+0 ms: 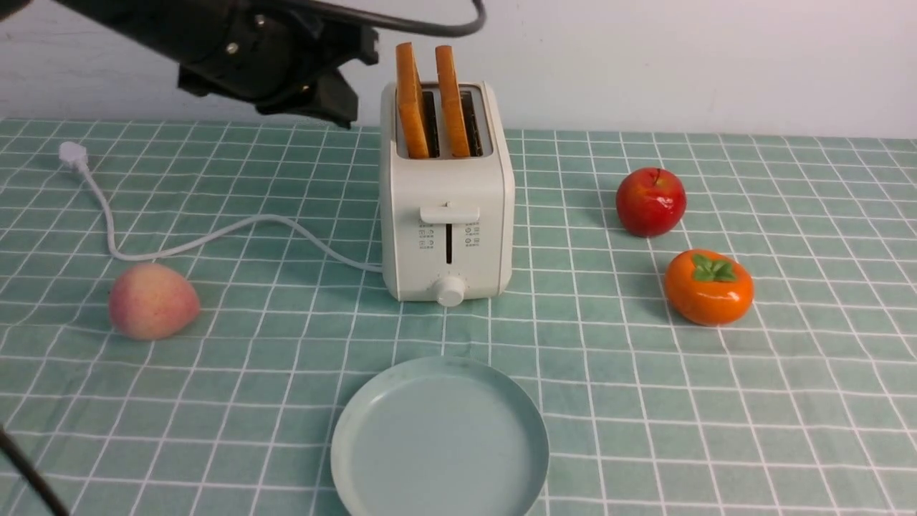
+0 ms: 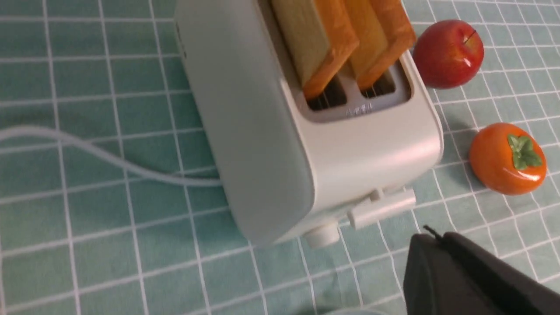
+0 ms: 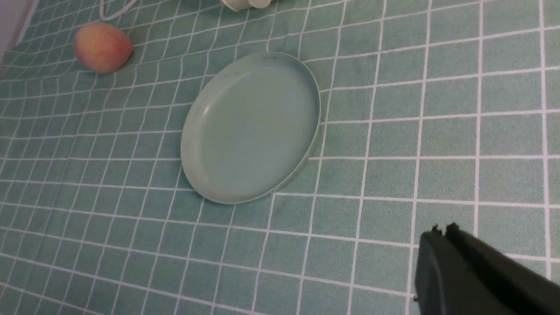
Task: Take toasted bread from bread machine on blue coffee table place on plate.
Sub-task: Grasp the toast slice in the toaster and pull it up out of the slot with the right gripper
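The cream-white bread machine stands upright mid-table on the blue coffee table. Two slices of toasted bread stick up from its slots, and they also show in the left wrist view. The empty pale blue-green plate lies in front of the toaster and shows in the right wrist view. My left gripper hovers high, left of the toast, its fingers together and empty. My right gripper is shut and empty above bare cloth beside the plate; it is outside the front view.
A peach lies at the left. A red apple and an orange persimmon lie right of the toaster. The white cord runs left from the toaster to its plug. A white wall stands behind.
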Controlling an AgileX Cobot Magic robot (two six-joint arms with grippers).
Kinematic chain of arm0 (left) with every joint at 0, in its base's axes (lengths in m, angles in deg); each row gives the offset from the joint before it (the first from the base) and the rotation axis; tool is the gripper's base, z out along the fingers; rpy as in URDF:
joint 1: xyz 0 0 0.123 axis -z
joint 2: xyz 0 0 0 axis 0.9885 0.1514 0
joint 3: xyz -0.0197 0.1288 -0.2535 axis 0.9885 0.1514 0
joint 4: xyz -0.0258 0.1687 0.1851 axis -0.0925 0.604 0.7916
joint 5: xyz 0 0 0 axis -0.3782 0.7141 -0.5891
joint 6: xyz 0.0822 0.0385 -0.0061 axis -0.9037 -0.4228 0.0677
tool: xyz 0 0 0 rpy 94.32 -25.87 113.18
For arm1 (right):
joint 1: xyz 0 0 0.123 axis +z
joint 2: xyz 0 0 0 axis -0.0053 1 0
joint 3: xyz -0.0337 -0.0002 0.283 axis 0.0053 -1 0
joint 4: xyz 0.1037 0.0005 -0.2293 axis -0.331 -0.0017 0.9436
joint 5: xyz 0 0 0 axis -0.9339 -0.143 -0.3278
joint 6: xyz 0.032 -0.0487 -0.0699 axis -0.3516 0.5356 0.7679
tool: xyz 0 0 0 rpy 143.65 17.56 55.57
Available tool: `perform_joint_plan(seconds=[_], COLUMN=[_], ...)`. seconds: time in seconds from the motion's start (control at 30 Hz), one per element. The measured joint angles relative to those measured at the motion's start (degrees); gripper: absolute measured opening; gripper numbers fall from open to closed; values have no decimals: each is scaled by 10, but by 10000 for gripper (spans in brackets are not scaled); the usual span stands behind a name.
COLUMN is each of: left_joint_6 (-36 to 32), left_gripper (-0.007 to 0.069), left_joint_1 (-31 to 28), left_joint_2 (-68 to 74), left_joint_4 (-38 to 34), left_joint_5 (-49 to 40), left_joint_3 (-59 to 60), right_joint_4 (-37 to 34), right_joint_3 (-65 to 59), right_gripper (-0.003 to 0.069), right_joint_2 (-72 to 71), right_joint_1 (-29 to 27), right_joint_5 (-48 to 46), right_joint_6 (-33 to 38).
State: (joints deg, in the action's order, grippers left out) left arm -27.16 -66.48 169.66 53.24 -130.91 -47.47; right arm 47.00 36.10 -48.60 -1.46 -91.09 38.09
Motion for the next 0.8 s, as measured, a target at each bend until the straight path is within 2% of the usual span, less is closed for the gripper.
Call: perform_joint_plan(seconds=[0.17,0.2,0.3,0.37,0.5,0.6,0.67,0.73,0.8], left_joint_6=[0,0,0,0,-18,-33,-41,-45,-48], left_gripper=[230,239,388,450,501,494,420,286,116], left_joint_1=[4,4,4,4,4,4,4,4,6], left_joint_2=[73,77,110,129,165,180,192,193,190], left_joint_4=[2,2,-6,-23,-44,-43,-43,-43,-40], left_joint_5=[55,61,105,128,165,172,173,175,173], left_joint_3=[-71,-74,-85,-85,-85,-85,-85,-87,-93], right_joint_4=[-1,-1,-2,-2,-1,-1,-1,-1,-1], right_joint_3=[0,0,0,0,0,0,0,0,0], right_gripper=[0,0,1,1,4,5,8,11,12], right_joint_2=[0,0,0,0,0,0,1,0,0], right_joint_1=[0,0,0,0,0,0,0,0,0], right_joint_5=[-1,-1,-1,-1,-1,-1,-1,-1,-1], right_joint_6=[0,0,0,0,0,0,0,0,0])
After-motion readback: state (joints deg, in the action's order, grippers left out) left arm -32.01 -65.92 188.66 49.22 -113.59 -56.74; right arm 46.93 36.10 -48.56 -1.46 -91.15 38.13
